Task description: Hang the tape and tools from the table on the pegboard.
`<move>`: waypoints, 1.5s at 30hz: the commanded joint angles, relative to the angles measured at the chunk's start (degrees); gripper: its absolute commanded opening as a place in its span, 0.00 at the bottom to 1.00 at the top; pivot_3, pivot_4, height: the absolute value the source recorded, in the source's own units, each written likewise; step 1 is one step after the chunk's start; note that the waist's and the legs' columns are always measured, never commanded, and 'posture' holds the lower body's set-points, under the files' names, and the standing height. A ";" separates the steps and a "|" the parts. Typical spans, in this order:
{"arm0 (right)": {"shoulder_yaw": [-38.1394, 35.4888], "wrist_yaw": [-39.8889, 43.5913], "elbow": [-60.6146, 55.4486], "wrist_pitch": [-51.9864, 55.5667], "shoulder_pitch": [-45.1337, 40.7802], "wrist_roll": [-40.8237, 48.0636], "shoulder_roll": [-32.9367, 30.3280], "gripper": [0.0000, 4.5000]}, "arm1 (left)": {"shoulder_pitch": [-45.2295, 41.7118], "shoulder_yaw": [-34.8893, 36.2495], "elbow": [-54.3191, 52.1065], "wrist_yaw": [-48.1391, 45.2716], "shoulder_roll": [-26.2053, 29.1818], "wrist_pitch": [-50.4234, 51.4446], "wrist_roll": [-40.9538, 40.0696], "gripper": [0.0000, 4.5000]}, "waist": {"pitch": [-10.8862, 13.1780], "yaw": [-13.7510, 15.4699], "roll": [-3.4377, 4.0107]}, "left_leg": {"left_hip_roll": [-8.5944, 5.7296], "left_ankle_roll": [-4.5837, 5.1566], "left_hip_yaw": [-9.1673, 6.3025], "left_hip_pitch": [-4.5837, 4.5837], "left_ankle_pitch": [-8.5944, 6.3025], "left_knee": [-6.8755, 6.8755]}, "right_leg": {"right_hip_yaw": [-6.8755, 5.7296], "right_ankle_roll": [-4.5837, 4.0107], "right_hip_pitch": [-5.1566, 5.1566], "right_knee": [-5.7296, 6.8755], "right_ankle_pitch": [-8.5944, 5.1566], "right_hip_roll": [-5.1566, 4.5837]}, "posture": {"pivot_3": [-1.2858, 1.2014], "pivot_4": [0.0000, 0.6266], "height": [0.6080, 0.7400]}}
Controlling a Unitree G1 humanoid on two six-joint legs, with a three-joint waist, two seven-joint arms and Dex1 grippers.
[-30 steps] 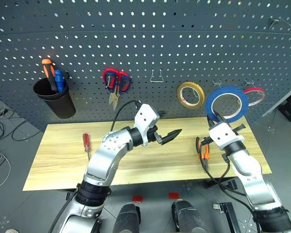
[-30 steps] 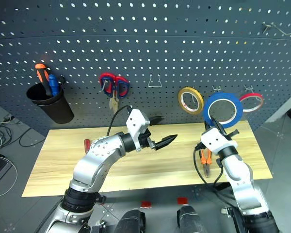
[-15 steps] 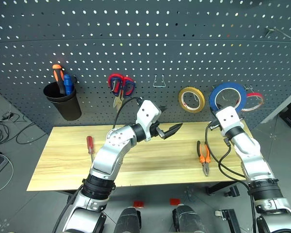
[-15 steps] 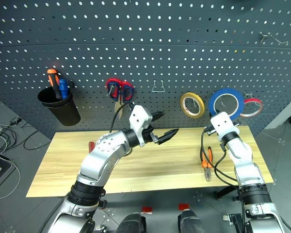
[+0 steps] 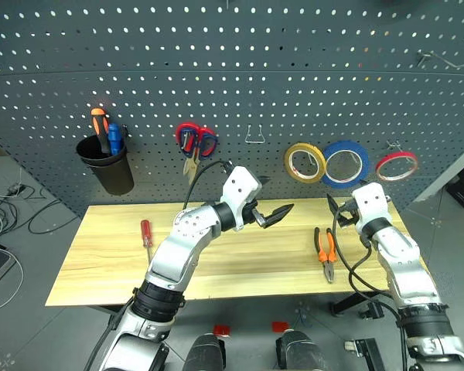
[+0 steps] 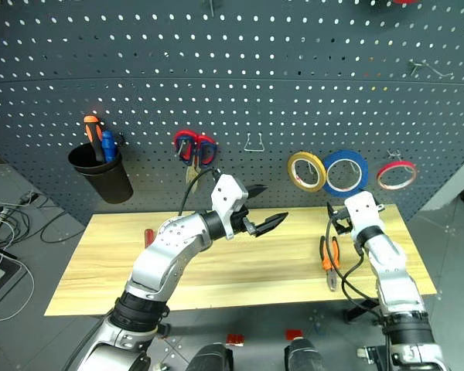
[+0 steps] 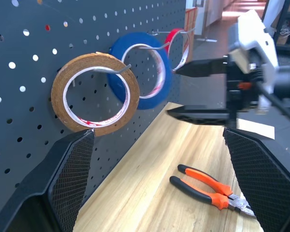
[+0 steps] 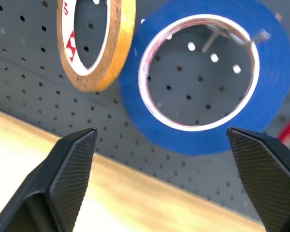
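Three tape rolls hang in a row on the pegboard [image 5: 216, 69]: yellow [image 5: 305, 162], the blue tape [image 5: 345, 163] on its hook between the other two, and red [image 5: 396, 165]. Our right gripper [image 5: 334, 209] sits just below the blue roll with its fingers spread apart and holding nothing. Our left gripper [image 5: 272, 216] hovers over the middle of the table [image 5: 100, 255], fingers also apart and empty.

We judge the tape step done, with the tools left. The pliers [image 5: 325, 251] lie near the table's right edge, close to our right arm. The red-handled screwdriver [image 5: 146, 234] lies toward the left edge. We cannot make out the small black-handled scissors.

The risk we see is the right arm brushing the blue roll as it draws away, since the fingers are so near the rim; a nudge could lift it off the hook. The arm's cable also dangles just beside the pliers and could drag them toward the edge.
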 commanded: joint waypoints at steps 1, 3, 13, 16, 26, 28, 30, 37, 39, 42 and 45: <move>-1.37 1.71 -10.54 13.17 3.85 2.76 -0.78 1.00 | 1.91 -1.30 -2.18 -3.34 2.77 -2.32 0.11 1.00 | 0.03 -0.03 0.02 | 0.00 0.01 -0.01 0.01 -0.01 0.01 | 0.00 0.00 0.03 0.00 0.00 0.00 | 0.53 0.23 1.00; -1.69 1.56 -14.85 23.39 4.98 4.40 -0.38 1.00 | 3.47 -2.04 -1.74 -6.13 5.52 -4.16 0.50 1.00 | 0.08 -0.10 0.05 | -0.01 0.06 0.00 0.08 -0.03 0.01 | 0.00 -0.01 0.10 -0.02 -0.01 0.00 | 0.53 0.28 1.00; -6.04 -5.81 -17.86 57.36 -1.07 7.72 7.17 1.00 | 7.07 -2.51 5.40 -13.38 13.40 -12.23 2.62 1.00 | 6.17 -0.21 0.57 | -0.05 0.53 -0.18 0.81 -0.28 0.08 | -0.17 -0.14 0.82 -0.03 -0.13 0.01 | 0.52 0.56 1.00; -8.18 -8.24 -15.54 62.14 -5.08 7.62 9.48 1.00 | 5.62 -2.05 6.72 -12.63 12.41 -11.58 2.48 1.00 | 8.36 -0.44 0.65 | -0.05 0.52 -0.67 0.61 -0.27 0.14 | -0.44 -0.15 0.73 0.02 -0.13 -0.04 | 0.52 0.60 1.00; -11.96 -11.60 -7.38 65.11 -14.76 7.79 11.94 1.00 | 7.76 -0.32 4.71 -11.38 13.34 -9.79 2.25 1.00 | 11.75 -1.92 0.67 | -0.10 0.50 -1.06 -0.07 -0.11 0.21 | -0.95 -0.19 0.05 0.57 -0.15 -0.31 | 0.54 0.66 1.00; -12.53 -11.91 -6.64 65.77 -15.48 8.00 12.32 1.00 | 8.63 -0.14 3.79 -11.07 13.57 -9.41 2.20 1.00 | 12.06 -1.92 0.68 | -0.11 0.50 -1.08 -0.08 -0.10 0.21 | -0.96 -0.19 0.04 0.57 -0.16 -0.32 | 0.54 0.67 1.00; -13.30 -12.49 -5.96 66.21 -16.06 8.17 12.96 1.00 | 9.14 -0.01 3.07 -10.64 13.57 -8.94 2.20 1.00 | 12.49 -1.91 0.65 | -0.11 0.51 -1.09 -0.08 -0.10 0.20 | -0.98 -0.19 0.04 0.56 -0.15 -0.33 | 0.54 0.68 1.00; -12.63 -11.96 -4.16 64.74 -18.81 8.06 11.36 1.00 | 10.04 0.09 1.92 -9.67 13.35 -8.00 2.21 1.00 | 13.23 -1.84 0.67 | -0.12 0.50 -1.12 -0.12 -0.07 0.20 | -1.03 -0.19 0.03 0.53 -0.15 -0.36 | 0.54 0.67 1.00; -12.51 -11.86 -4.75 65.59 -19.14 8.19 11.01 1.00 | 10.12 0.03 1.93 -9.53 13.26 -8.00 2.24 1.00 | 13.24 -1.84 0.68 | -0.11 0.48 -1.12 -0.14 -0.07 0.17 | -1.03 -0.19 -0.01 0.53 -0.16 -0.36 | 0.54 0.67 1.00; -11.48 -10.84 -6.50 66.44 -19.22 8.74 9.90 1.00 | 9.83 -0.12 2.23 -9.38 12.87 -7.97 2.28 1.00 | 13.29 -1.82 0.67 | -0.10 0.48 -1.12 -0.15 -0.06 0.13 | -1.04 -0.19 -0.02 0.49 -0.16 -0.37 | 0.54 0.67 1.00; -10.32 -9.57 -8.26 66.98 -19.14 9.49 8.40 1.00 | 9.53 -0.17 2.57 -9.38 12.52 -8.02 2.37 1.00 | 13.39 -1.85 0.67 | -0.10 0.47 -1.11 -0.16 -0.06 0.13 | -1.03 -0.19 -0.02 0.44 -0.16 -0.37 | 0.54 0.67 1.00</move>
